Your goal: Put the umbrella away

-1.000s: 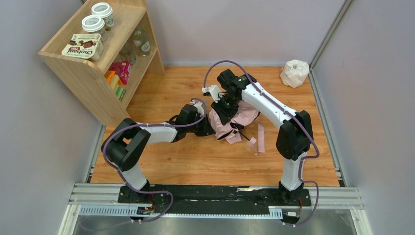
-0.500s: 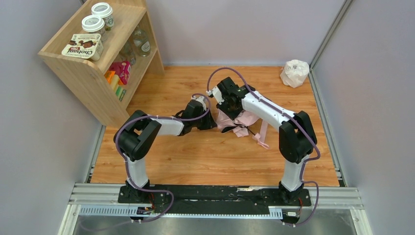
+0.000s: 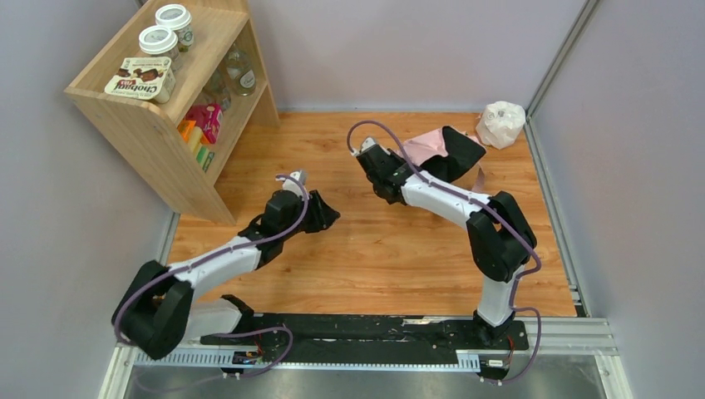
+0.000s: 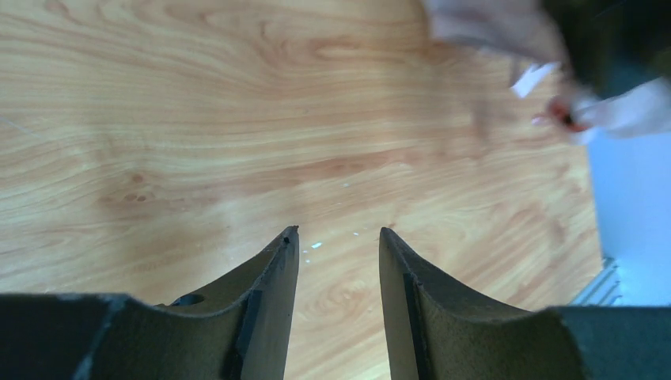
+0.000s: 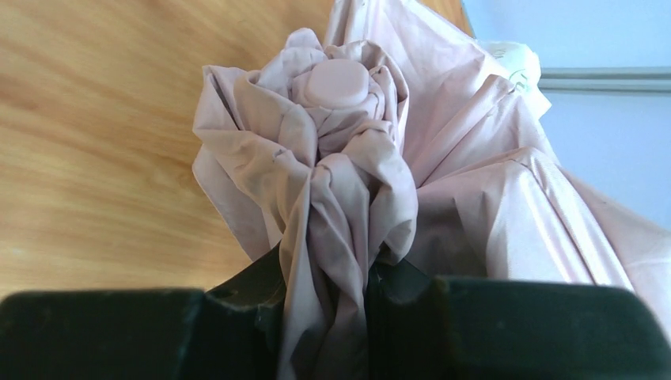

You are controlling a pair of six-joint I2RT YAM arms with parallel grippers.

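Top external view, from the left: a wooden shelf unit [image 3: 158, 125] stands against the left wall with two white-lidded jars [image 3: 160, 38] and a flat printed box [image 3: 140, 77] on its top board, and coloured packets on the shelves below. The left arm stretches out from its base across the wooden table [image 3: 374, 266]. The left gripper [image 3: 324, 213] sits left of the table's middle, well apart from everything else. In the left wrist view its two fingers [image 4: 273, 277] stand parted, with only bare wood grain in the gap, so it grips nothing. Further right, the right arm bends back toward the far side of the table. The right gripper [image 5: 324, 269] is clamped on the bunched pale pink fabric of the umbrella [image 3: 426, 141]. The right wrist view shows crumpled cloth squeezed between both fingers, and a round pink cap [image 5: 336, 81] at the top of the bundle. Loose panels spread to the right. The umbrella is over the far right part of the table, near a small white plastic bag [image 3: 500, 123] in the back right corner. Whether the cloth touches the wood cannot be told.
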